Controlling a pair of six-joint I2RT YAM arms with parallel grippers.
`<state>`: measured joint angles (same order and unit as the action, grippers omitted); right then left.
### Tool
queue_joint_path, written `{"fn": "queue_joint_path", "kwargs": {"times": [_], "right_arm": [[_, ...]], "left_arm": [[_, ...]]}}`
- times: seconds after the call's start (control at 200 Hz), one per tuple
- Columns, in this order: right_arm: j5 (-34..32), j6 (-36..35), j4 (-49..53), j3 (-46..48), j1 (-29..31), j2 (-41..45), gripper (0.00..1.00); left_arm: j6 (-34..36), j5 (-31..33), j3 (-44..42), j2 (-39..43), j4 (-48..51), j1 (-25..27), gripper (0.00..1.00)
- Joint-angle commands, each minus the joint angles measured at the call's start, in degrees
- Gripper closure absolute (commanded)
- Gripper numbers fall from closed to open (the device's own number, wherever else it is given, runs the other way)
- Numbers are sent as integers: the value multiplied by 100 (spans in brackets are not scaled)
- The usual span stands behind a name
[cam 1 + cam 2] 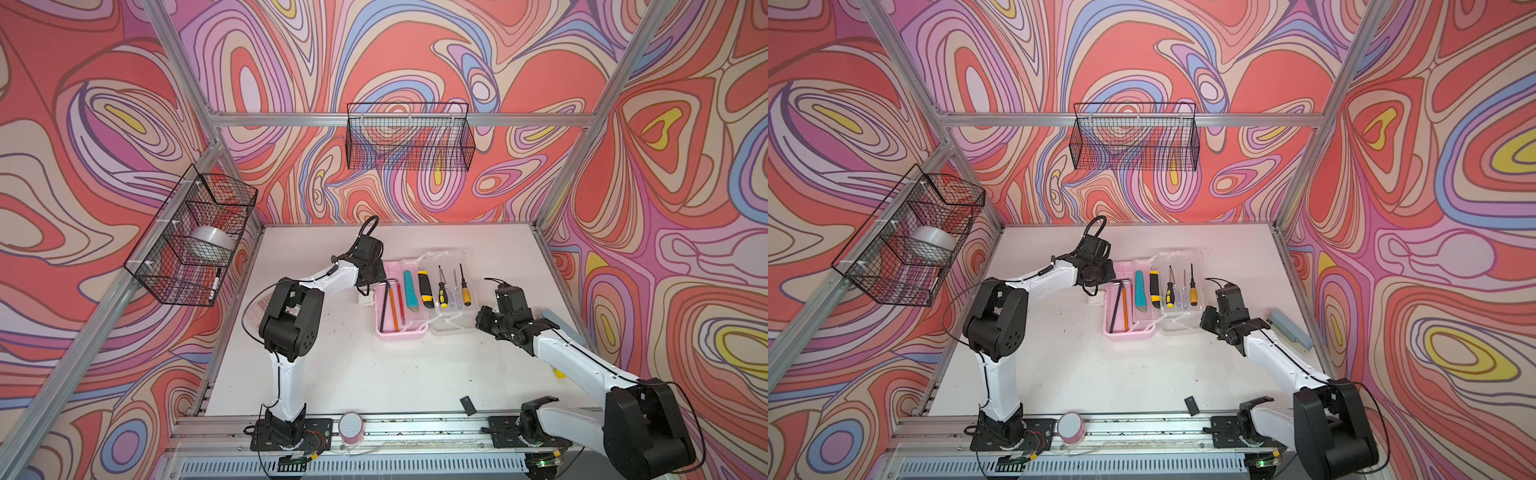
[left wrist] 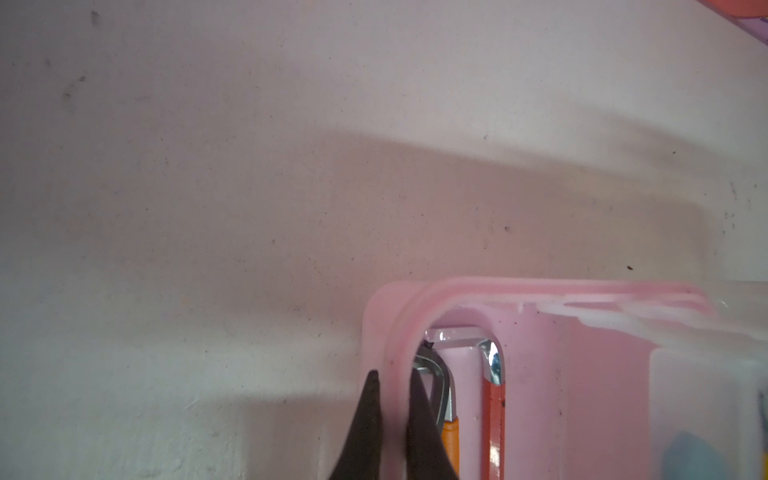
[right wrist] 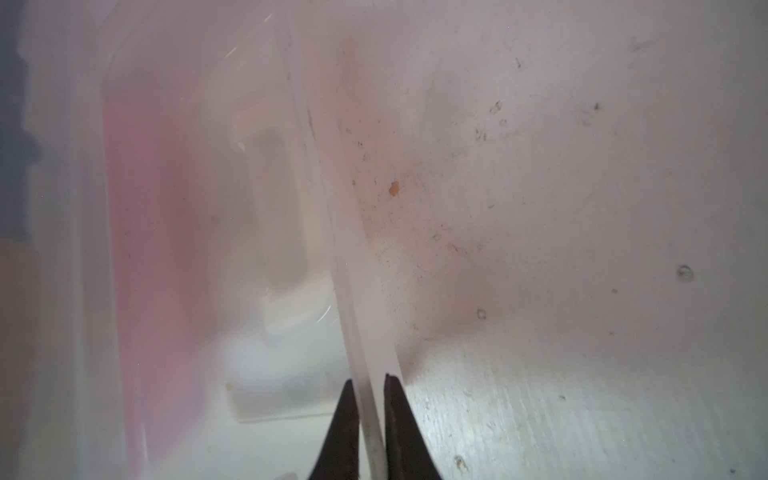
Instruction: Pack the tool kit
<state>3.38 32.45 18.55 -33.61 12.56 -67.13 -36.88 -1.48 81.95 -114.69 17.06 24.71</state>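
1. The pink box (image 1: 401, 336) stands open about midway between the bench's (image 1: 353, 365) left and right edges, nearer its far edge. Its clear lid (image 1: 453, 325) is folded out flat on the side facing the right edge.
2. Done, as I judge it: no tool lies loose on the bench. The three hex keys lie in the pink base. The teal knife (image 1: 411, 291) and the yellow-black knife (image 1: 424, 289) lie beside them, seemingly on a clear tray. The three screwdrivers (image 1: 443, 291) lie on the clear part further right.
3. The left gripper (image 2: 395, 382) is pinched narrow on the pink wall at the box's far left corner, one finger outside and one inside. This looks like a steadying hold.
4. The right gripper (image 3: 369, 380) is pinched narrow on the lid's outer rim (image 3: 353, 291), at its near corner towards the right edge.
5. Left to do, by my reading: swing the lid over the base, press it down and fasten the latch. Whether the screwdrivers stay put as the lid turns cannot be told from here.
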Motion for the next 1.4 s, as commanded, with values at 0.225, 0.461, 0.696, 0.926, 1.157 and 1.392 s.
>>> {"fn": "queue_joint_path", "kwargs": {"times": [0.225, 0.461, 0.696, 0.926, 1.157, 1.392], "right_arm": [[-276, -142, 213, -681, -8, 492, 100], [-788, -305, 821, -1370, 469, 630, 100], [-1663, -272, 1220, -1987, 1438, 525, 100], [-2554, -222, 1494, -2610, 2449, 183, 100], [-3035, -141, 1624, -3196, 3246, -245, 100], [-3123, -87, 1520, -3627, 3871, -793, 100]], "left_arm": [[-113, -333, 104, 155, 210, 433, 100], [-126, -339, 347, 26, 251, 553, 100], [-169, -349, 418, 17, 235, 570, 100], [-196, -395, 418, 13, 192, 597, 100], [-214, -393, 427, 10, 140, 597, 100], [-274, -419, 400, 39, 69, 600, 100]]}}
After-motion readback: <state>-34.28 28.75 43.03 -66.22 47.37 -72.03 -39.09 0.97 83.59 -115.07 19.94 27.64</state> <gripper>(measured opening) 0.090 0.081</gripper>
